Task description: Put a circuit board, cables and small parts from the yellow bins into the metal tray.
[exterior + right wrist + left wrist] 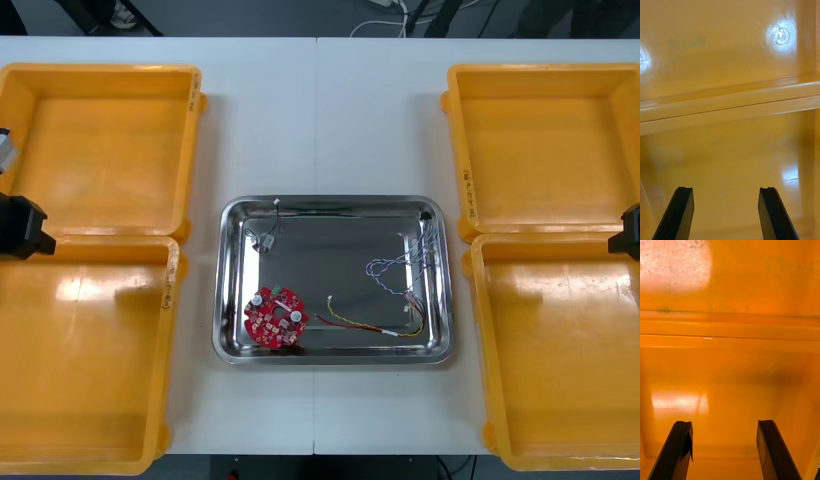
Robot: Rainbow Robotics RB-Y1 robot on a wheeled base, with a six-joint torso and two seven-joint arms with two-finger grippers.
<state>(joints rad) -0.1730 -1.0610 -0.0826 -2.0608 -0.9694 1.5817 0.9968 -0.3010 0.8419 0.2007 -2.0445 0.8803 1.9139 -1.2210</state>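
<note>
Judging by the layout, the task is assessed as nearly or wholly complete. On the surface [320, 120], the four yellow bins [100, 160] are found bare inside. The metal tray [330, 201] between them is loaded. The left gripper [724, 423] is held over the left bins and the right gripper [726, 189] over the right bins, the fingers of both spread apart with nothing held. The circuit board [274, 317] is lodged in the tray's near-left corner. The blue and white cable [395, 268] is noted at the tray's right, the red and yellow cable [370, 325] along its near side, and a black cable [268, 232] far-left. Small parts cannot be confirmed.
</note>
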